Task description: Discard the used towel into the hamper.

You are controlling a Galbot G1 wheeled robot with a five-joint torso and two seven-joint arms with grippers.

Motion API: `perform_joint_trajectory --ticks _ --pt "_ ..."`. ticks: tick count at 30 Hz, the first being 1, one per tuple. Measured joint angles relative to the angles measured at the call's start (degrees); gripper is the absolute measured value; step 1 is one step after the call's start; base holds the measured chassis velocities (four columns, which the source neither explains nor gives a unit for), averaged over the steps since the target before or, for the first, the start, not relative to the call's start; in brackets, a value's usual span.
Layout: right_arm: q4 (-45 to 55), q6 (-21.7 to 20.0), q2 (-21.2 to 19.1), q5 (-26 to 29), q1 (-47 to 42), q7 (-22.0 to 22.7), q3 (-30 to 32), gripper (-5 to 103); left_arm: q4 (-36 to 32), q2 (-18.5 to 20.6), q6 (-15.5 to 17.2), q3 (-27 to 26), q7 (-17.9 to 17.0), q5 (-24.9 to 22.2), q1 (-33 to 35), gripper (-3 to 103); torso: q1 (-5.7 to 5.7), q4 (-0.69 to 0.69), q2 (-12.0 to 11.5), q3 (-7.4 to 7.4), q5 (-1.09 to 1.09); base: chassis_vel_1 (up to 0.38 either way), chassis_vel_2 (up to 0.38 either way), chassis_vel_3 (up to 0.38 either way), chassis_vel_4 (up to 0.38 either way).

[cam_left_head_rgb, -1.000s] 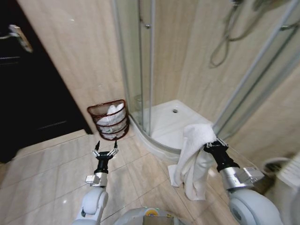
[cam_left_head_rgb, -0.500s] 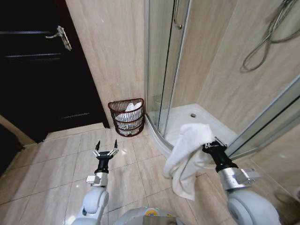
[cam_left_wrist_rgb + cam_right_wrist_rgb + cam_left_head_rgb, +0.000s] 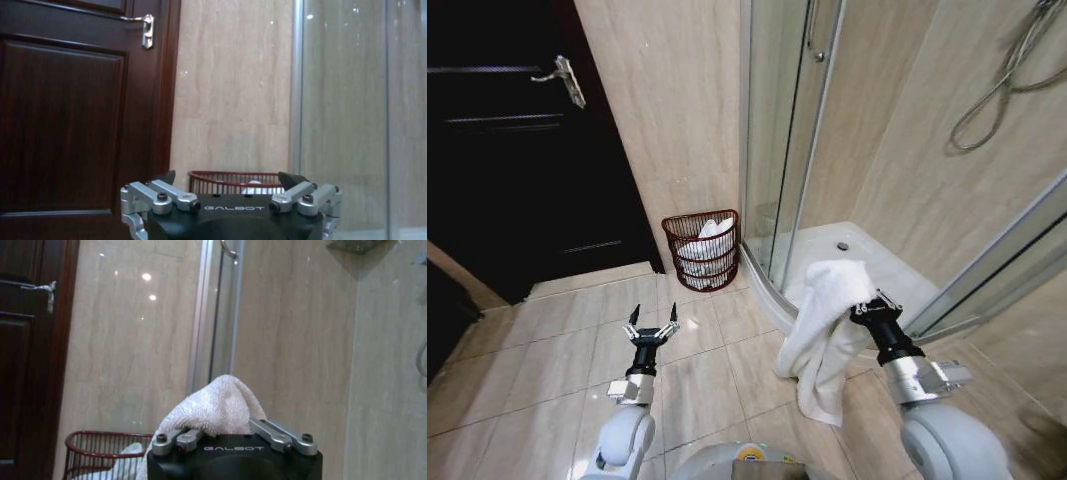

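Note:
A white towel (image 3: 827, 330) hangs from my right gripper (image 3: 859, 302), which is shut on its top fold; it drapes down toward the floor tiles. In the right wrist view the towel (image 3: 217, 407) bulges up between the fingers. The hamper (image 3: 702, 250), a small reddish-brown slatted basket with white cloth inside, stands against the wall between the door and the shower, ahead and left of the towel. It shows too as the hamper (image 3: 233, 181) and the hamper (image 3: 100, 452). My left gripper (image 3: 652, 325) is open, held low over the floor, in front of the hamper.
A dark wooden door (image 3: 517, 150) with a metal handle stands at the left. A glass shower enclosure (image 3: 792, 140) with a raised white tray (image 3: 857, 255) fills the right. Beige floor tiles (image 3: 557, 360) lie open between me and the hamper.
The whole view has swung and tilted upright as the camera moved; the hamper now sits nearer the centre. The towel stays gripped in the right gripper; the left stays open.

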Motion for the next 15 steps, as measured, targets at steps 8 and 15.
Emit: perform_joint_trajectory --ticks 8,15 --pt "0.0 0.09 0.05 -0.25 -0.18 -0.19 -0.09 8 -0.09 -0.52 -0.45 0.08 -0.02 0.33 0.2 100 0.0 0.0 0.0 0.0 0.01 0.081 0.081 -0.092 -0.091" --pt "0.0 0.27 -0.16 -0.17 -0.4 -0.21 0.09 8 -0.12 -1.33 -1.06 0.34 -0.02 1.12 0.7 100 0.0 0.0 0.0 0.0 0.02 0.106 0.102 -0.092 -0.099"
